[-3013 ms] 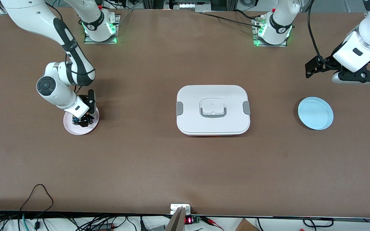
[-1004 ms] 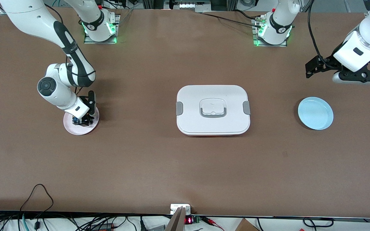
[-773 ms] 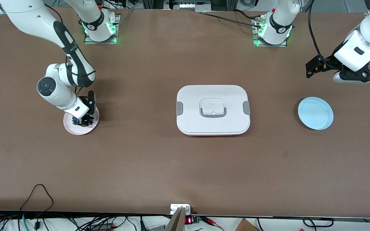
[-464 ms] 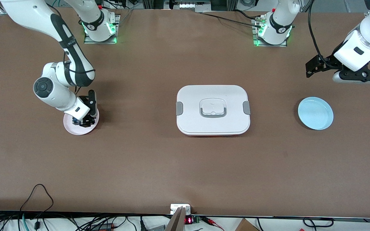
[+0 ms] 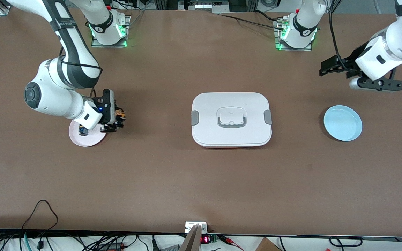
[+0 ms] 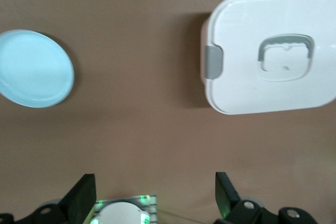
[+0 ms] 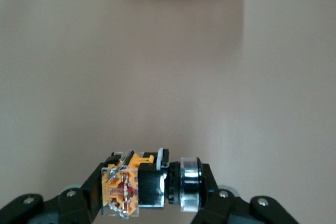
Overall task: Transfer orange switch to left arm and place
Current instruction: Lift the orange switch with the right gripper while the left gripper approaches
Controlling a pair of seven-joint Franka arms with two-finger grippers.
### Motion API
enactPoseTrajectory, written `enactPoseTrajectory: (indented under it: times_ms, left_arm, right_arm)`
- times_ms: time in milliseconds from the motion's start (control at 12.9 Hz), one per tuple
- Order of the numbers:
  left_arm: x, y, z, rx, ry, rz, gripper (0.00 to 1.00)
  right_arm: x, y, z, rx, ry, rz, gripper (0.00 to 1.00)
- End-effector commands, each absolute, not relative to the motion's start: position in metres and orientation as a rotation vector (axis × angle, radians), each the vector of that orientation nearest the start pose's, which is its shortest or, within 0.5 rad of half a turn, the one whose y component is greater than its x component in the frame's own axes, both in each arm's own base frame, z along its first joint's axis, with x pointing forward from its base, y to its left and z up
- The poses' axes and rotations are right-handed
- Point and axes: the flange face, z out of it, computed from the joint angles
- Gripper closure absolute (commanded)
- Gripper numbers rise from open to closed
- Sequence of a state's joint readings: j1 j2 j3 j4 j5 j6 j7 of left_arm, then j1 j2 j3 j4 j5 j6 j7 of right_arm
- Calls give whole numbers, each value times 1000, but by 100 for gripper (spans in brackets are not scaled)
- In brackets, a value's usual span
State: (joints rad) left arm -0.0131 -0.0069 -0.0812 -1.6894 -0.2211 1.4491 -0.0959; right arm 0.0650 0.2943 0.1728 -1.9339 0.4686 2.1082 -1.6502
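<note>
Right gripper (image 5: 114, 120) lifted orange switch (image 5: 119, 114) off plate (image 5: 82, 137) — left gripper (image 5: 340, 68) waits, open.

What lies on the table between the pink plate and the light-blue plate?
The box lies between the pink plate and the light-blue plate, with bare table on either side; the front view shows this.

We see two glossy white jointed robot arms (image 5: 59, 94) with dark grey bands at the joints and round black-grey caps, their bases glowing green. Black cables run along both. Each ends in a black two-finger gripper, the right gripper (image 5: 112, 116) beside a small blue light, the left gripper (image 5: 330, 66) on a matt black bracket with visible screws.
</note>
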Motion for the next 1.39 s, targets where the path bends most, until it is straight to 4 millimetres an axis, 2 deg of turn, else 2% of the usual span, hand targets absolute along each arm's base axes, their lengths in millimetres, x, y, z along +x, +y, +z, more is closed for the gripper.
enactPoseTrajectory:
  times_ms: [0,155,232,618,773,850,927,1004,1082,1159,1236,1313]
  left_arm:
    - [544,-71,546,-3462,-23,658,0]
    - [548,-79,532,-3554,-35,815,0]
    - [550,-86,525,-3611,-46,879,0]
    - [569,-131,481,-3876,-156,1305,0]
    - [576,-140,466,-3982,-318,1386,0]
    - [575,-154,457,-4038,-427,1424,0]
    - [574,-167,452,-4105,-441,1414,0]
    - [572,-172,442,-4175,-462,1410,0]
    - [568,-176,433,-4230,-496,1451,0]
    - [564,-178,425,-4271,-539,1480,0]
    - [559,-179,416,-4276,-607,1528,0]
    - [552,-180,403,-4283,-712,1595,0]
  right_arm:
    - [578,205,353,2659,2542,539,95]
    - [568,244,366,2902,2454,681,95]
    - [565,256,369,3021,2392,721,95]
    - [536,341,382,3552,2095,1106,95]
    - [526,367,385,3660,1921,1243,95]
    - [519,382,386,3722,1833,1295,94]
    - [511,398,389,3795,1741,1359,95]
    - [505,417,393,3839,1703,1430,94]
    - [497,434,394,3851,1667,1499,94]
    - [495,443,391,3856,1580,1553,94]
    - [492,455,391,3846,1566,1565,94]
    - [493,461,398,3838,1550,1593,94]
